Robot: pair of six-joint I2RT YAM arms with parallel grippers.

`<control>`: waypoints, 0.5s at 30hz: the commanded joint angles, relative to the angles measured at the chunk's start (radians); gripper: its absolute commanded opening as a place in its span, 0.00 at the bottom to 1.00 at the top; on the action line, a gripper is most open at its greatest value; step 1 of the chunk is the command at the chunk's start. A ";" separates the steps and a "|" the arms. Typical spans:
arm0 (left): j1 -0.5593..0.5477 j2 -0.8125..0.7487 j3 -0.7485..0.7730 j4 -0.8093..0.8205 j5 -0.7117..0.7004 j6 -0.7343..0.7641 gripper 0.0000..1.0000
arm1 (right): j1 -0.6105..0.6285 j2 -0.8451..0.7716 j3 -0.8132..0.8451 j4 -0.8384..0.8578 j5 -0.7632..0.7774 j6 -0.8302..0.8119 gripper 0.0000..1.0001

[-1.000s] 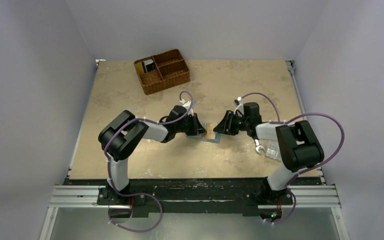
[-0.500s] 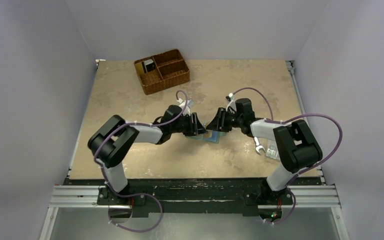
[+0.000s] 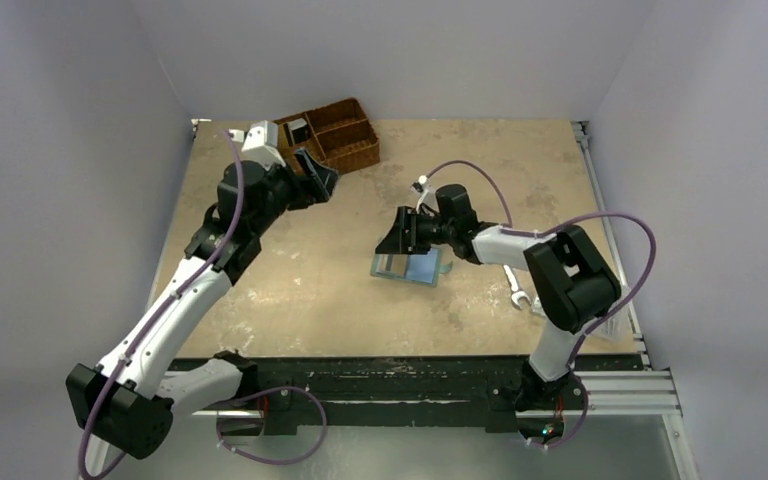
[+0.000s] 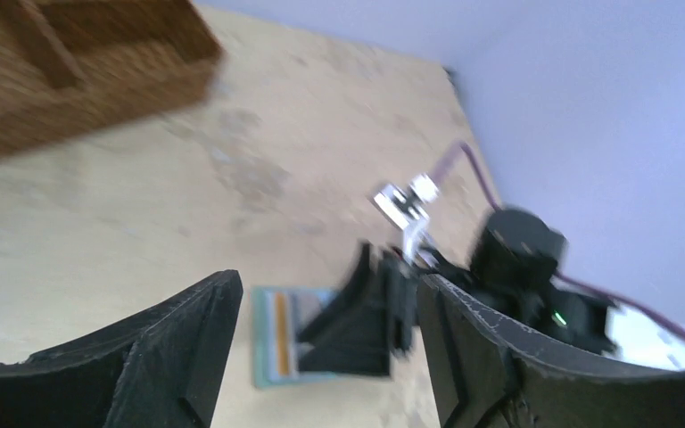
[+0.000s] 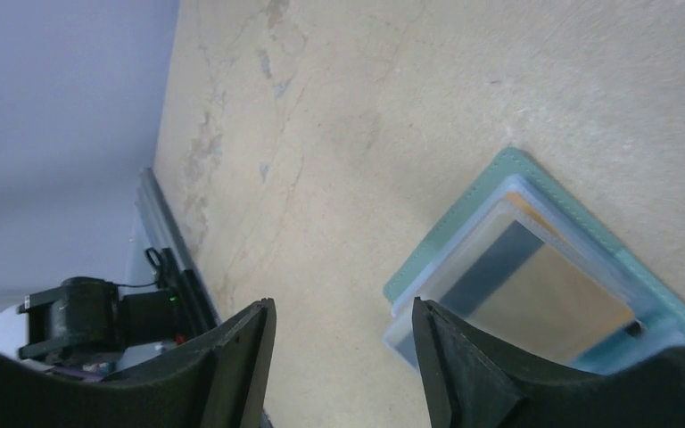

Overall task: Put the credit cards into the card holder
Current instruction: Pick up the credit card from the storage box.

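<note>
The teal card holder lies open and flat on the table, with a pale credit card lying on its left half. In the right wrist view that card shows a dark stripe and sits on the holder. My right gripper hovers over the holder's left end, open and holding nothing. My left gripper is raised near the wicker basket, far from the holder. It is open and empty, looking down on the holder.
The brown wicker basket stands at the back left, with more cards upright in one compartment. A silver wrench lies right of the holder, by the right arm. The table's side rails run along both edges.
My left gripper opened, let go at the holder and swung up and back-left to the basket. My right gripper opened wider and shifted left. The holder now lies free on the table.
</note>
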State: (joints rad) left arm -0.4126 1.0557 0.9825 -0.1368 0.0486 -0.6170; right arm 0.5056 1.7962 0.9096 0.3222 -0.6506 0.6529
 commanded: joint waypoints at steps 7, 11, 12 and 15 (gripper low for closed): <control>0.063 0.567 0.473 -0.208 -0.340 0.257 0.85 | -0.030 -0.313 -0.096 -0.208 0.200 -0.197 0.69; 0.100 0.754 0.687 -0.208 -0.275 0.472 0.83 | -0.030 -0.332 -0.147 -0.193 0.176 -0.194 0.69; 0.114 0.800 0.743 -0.223 -0.248 0.491 0.83 | -0.029 -0.329 -0.154 -0.191 0.167 -0.194 0.69; 0.153 0.929 0.902 -0.302 -0.204 0.543 0.78 | -0.031 -0.320 -0.167 -0.200 0.154 -0.204 0.69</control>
State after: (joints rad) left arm -0.3111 1.9060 1.6802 -0.3683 -0.2005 -0.2409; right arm 0.4736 1.4731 0.7631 0.1467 -0.4923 0.4847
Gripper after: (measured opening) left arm 0.809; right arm 0.689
